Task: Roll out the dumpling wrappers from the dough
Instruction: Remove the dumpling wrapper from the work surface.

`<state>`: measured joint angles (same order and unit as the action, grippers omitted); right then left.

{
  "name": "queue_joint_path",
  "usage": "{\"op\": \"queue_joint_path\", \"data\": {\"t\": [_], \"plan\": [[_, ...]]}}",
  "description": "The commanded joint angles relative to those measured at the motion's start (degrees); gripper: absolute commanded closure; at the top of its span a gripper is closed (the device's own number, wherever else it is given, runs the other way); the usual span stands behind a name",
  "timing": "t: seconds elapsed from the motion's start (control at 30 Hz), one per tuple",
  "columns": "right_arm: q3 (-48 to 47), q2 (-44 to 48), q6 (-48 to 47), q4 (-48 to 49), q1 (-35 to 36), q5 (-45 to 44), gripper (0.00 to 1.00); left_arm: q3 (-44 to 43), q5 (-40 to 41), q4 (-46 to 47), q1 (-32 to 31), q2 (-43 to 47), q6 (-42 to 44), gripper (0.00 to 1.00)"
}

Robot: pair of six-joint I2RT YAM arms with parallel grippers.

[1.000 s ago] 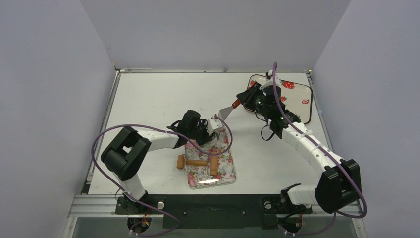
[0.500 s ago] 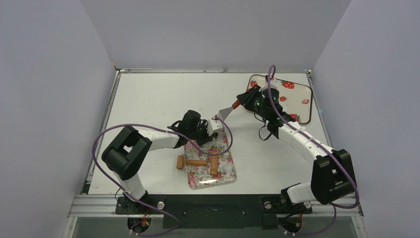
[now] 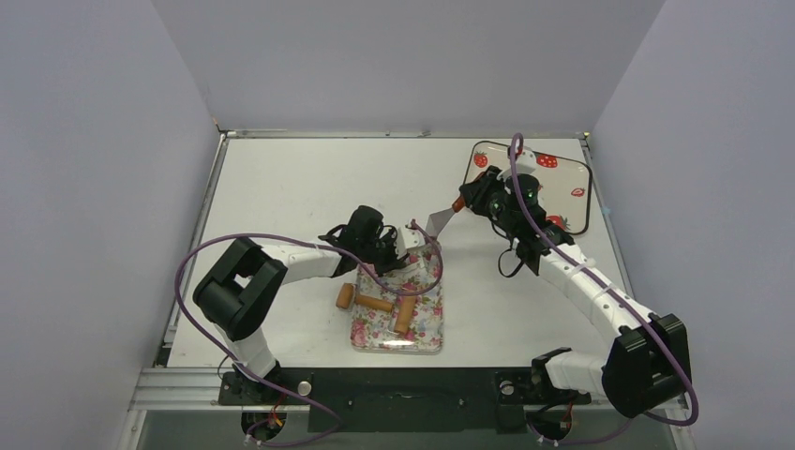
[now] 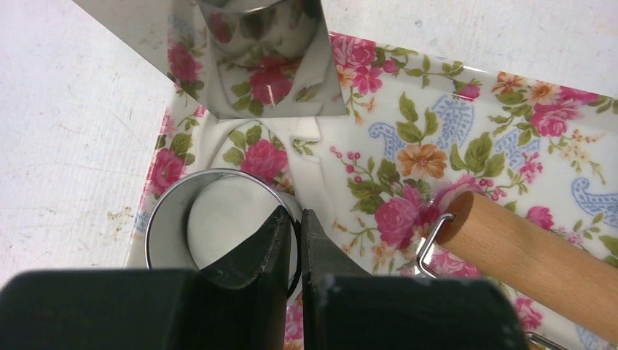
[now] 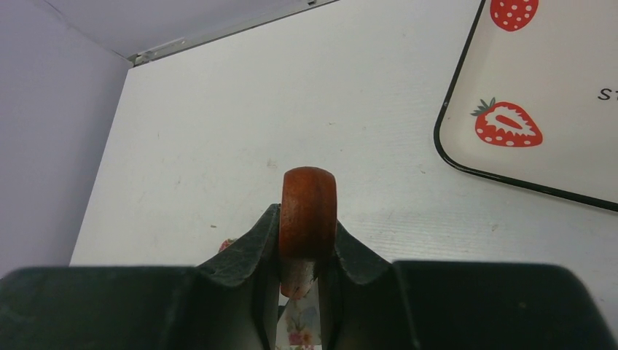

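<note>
1. Your left gripper (image 4: 297, 226) is pinched narrow on the wall of the metal ring (image 4: 162, 211), which stands at the left edge of the floral tray (image 4: 510, 102).
2. Inside the ring lies a dumpling wrapper (image 4: 218, 219). It is flat, white and round, so it has no long axis, and it sits just left of the fingertips.
3. The dough (image 4: 321, 160), a thin white patch, runs from the spatula blade (image 4: 255, 65) toward those fingers.
4. Your right gripper (image 5: 307, 255) clamps the red handle (image 5: 308, 204).
</note>
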<state>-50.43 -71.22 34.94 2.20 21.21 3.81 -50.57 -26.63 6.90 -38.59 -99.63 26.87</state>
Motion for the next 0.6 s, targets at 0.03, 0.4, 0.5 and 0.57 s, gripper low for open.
{"op": "queue_joint_path", "data": {"t": [0.03, 0.4, 0.5, 0.57], "plan": [[-0.35, 0.70, -10.31, -7.82, -0.29, -6.34, 1.00, -3.38, -5.18, -6.28, 0.31, -0.06, 4.92, 1.00], [-2.48, 1.31, -9.47, -8.67, 0.05, -4.48, 1.00, -4.51, -13.39, -19.70, 0.32, 0.35, 24.75, 1.00], [-4.08, 0.71, -8.86, -8.64, 1.23, -2.50, 1.00, -4.92, -13.95, -19.64, 0.30, 0.32, 26.19, 0.97], [-5.83, 0.69, -8.90, -8.99, 2.50, -2.33, 1.00, -5.49, -13.59, -19.32, 0.36, 0.40, 25.98, 0.89]]}}
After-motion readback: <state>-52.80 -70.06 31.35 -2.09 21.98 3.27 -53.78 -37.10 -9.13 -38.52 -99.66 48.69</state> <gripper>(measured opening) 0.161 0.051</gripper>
